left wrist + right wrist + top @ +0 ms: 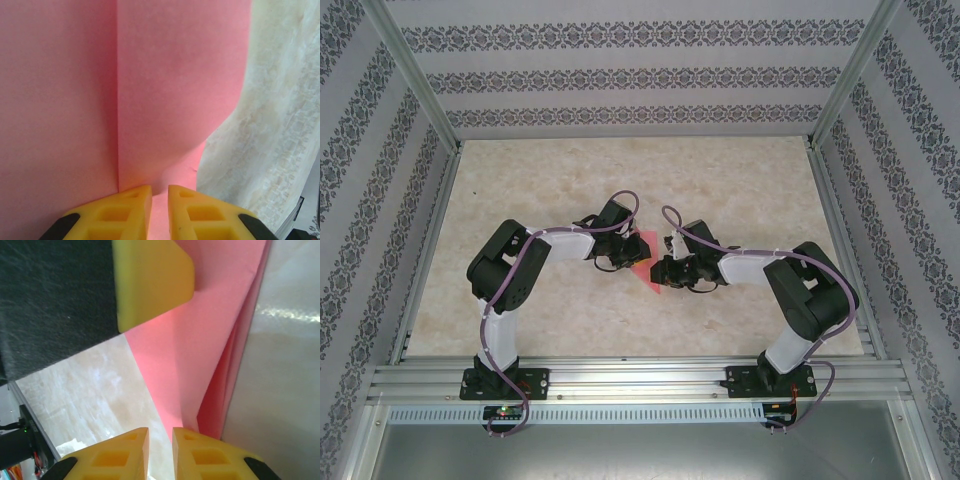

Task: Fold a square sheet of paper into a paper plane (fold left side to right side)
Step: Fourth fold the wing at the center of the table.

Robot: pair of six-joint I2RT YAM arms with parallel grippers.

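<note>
The square sheet of paper [644,266] lies partly folded at mid-table, salmon pink, between the two grippers. In the left wrist view the paper [175,75] has a straight crease down it and a flap curving up at the right. My left gripper [160,192] sits on it, jaws nearly together, with pink showing in the slit. In the right wrist view the paper [200,340] narrows to a point beside my right gripper [160,432]. Its jaws are also nearly together, with bare table in the slit. A left-arm finger [150,280] rests on the sheet's far part.
The marble-look table [620,180] stretches pale to the back and sides. Patterned walls and metal frame posts [415,80] close it in. A metal rail [640,378] with both arm bases runs along the near edge.
</note>
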